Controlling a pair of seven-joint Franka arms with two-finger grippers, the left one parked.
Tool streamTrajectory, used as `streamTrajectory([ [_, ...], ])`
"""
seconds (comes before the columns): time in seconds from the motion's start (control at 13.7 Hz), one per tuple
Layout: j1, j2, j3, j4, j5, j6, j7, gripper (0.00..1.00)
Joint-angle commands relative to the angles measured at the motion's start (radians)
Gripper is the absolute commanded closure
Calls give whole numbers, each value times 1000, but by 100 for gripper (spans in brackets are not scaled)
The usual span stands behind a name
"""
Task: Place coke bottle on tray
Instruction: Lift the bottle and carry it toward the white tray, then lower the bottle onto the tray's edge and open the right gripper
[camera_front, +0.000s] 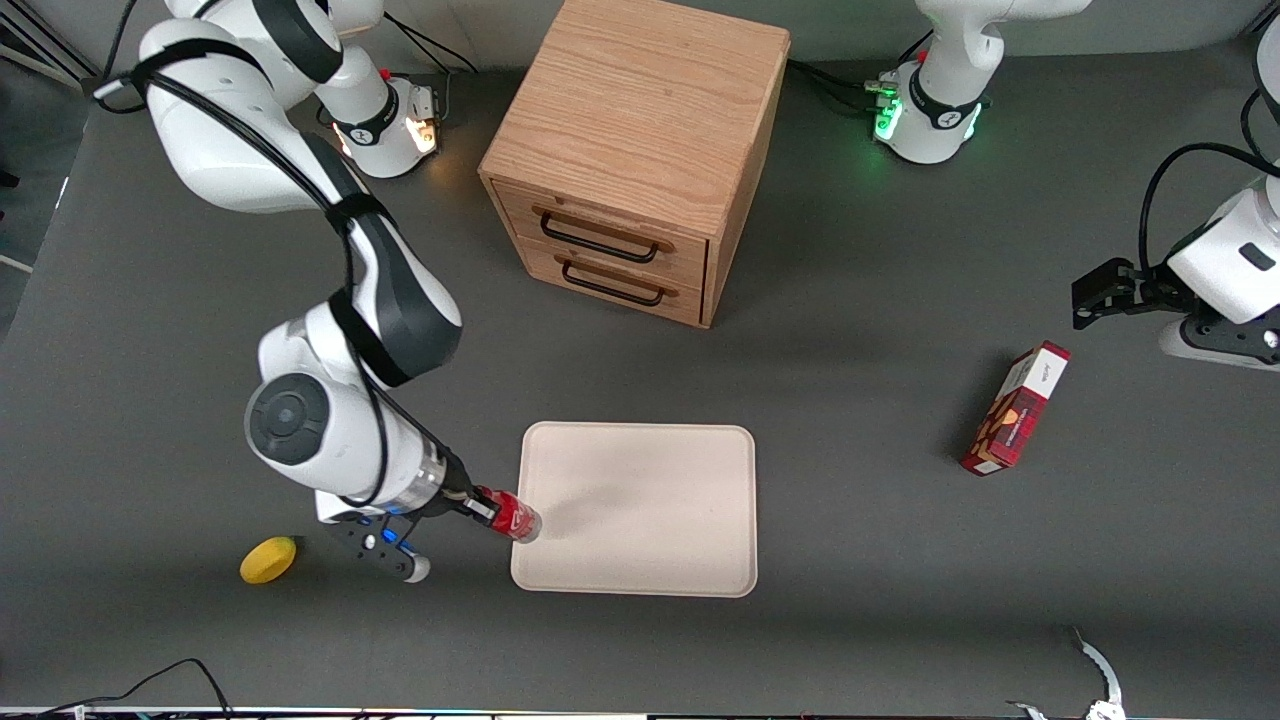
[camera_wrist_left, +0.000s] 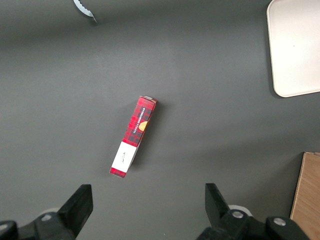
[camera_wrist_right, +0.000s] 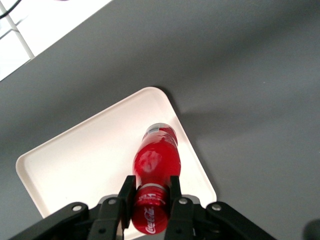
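1. Coke bottle: small red plastic bottle with a red cap and a clear base, held in the air near its cap end by the right arm's gripper. It is tilted, base pointing toward the tray. In the front view the base overlaps the tray's edge on the working arm's side; in the right wrist view the bottle hangs over the tray's surface near a rounded corner. Whether it touches the tray cannot be told.

2. Gripper: black, two-fingered, on the white right arm. The wrist view shows the gripper with both fingers pressed against the bottle's neck, one on each side, clamped on it.

3. Tray: large flat cream-white rectangle with rounded corners and a low raised rim, lying on the table with nothing resting on its surface away from the bottle. Seen also in the wrist view and partly in the left wrist view.

4. Yellow lemon-shaped object: on the table at about 8 o'clock from the gripper, toward the working arm's end, well apart from the tray.

5. Wooden cabinet: light oak box with two drawers bearing dark handles, at 12 o'clock from the tray, farther from the front camera.

6. Red plaid rectangular box: lying flat at about 2 o'clock from the tray, toward the parked arm's end; also in the left wrist view.

7. Table: dark grey flat surface bearing all the above.
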Motion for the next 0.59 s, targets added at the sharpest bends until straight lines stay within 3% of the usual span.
streamTrajectory([
  [0.0,25,46,8,60,-58,16,69,100],
  [0.29,40,87,10,51,-118,83,135,100],
  [0.51,45,93,10,49,-118,86,138,100],
])
